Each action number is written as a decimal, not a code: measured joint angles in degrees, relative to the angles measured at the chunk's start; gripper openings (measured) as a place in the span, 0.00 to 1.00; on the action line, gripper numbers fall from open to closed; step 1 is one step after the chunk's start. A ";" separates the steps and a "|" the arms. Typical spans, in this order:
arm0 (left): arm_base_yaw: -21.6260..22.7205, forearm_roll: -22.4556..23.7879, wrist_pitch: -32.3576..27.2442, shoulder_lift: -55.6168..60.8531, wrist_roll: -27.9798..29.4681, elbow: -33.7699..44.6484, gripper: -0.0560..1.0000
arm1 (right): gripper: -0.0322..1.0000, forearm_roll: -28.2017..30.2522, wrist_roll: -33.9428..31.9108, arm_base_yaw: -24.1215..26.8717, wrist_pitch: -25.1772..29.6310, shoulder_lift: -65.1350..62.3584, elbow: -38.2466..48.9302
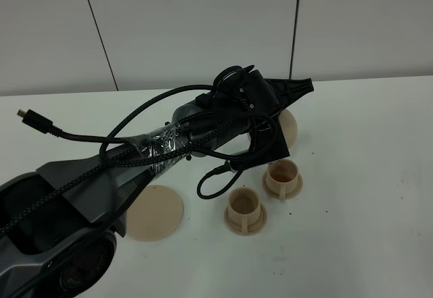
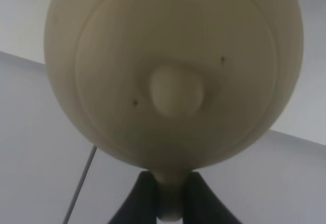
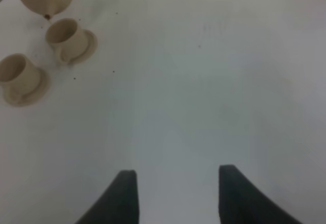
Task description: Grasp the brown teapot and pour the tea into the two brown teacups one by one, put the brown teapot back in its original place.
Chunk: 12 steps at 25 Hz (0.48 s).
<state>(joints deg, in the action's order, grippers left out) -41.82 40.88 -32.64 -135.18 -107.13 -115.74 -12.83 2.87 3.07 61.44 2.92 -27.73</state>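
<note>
1. Left gripper [image 2: 170, 180]: the jaws are pressed together on the loop handle [image 2: 170, 208] of the brown teapot [image 2: 173, 71]. The pinch is narrow and sits on the handle alone.
2. Right gripper [image 3: 177, 173]: the jaws are spread with nothing between them. It hangs over the bare table [image 3: 214, 81], well apart from the crockery.
3. Location, exterior high view: the brown teapot is off the flat disc [image 1: 155, 211]. It shows at 12 o'clock of the far teacup [image 1: 283, 176], largely hidden behind the left arm. The near teacup [image 1: 245, 210] sits at 7 o'clock of the far one. The flat disc lies at 9 o'clock of the near teacup.
4. Attitude: the lid knob [image 2: 175, 89] faces the left wrist camera. In the right wrist view a dark drop [image 3: 47, 16] hangs under the pot, just beside the far teacup. Judgement: the pour into the far teacup is in hand. Whether either cup holds tea cannot be told.
5. Handling, judged: the pot looks rigid, matte, brittle and moderately heavy. Its weight hangs forward of the pinch, so it may swivel in the grip. Whether the lid is fixed cannot be told; a steep tilt could shed it.
6. Hold point, judged: the handle only. The body is too round and wide for the jaws.
</note>
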 joint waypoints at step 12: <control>0.00 0.00 0.27 0.00 -2.89 0.00 0.22 | 0.38 0.00 0.00 0.00 0.00 0.00 0.00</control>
<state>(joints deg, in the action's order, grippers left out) -41.82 40.88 -32.37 -135.18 -110.03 -115.74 -12.83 2.87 3.07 61.44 2.92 -27.73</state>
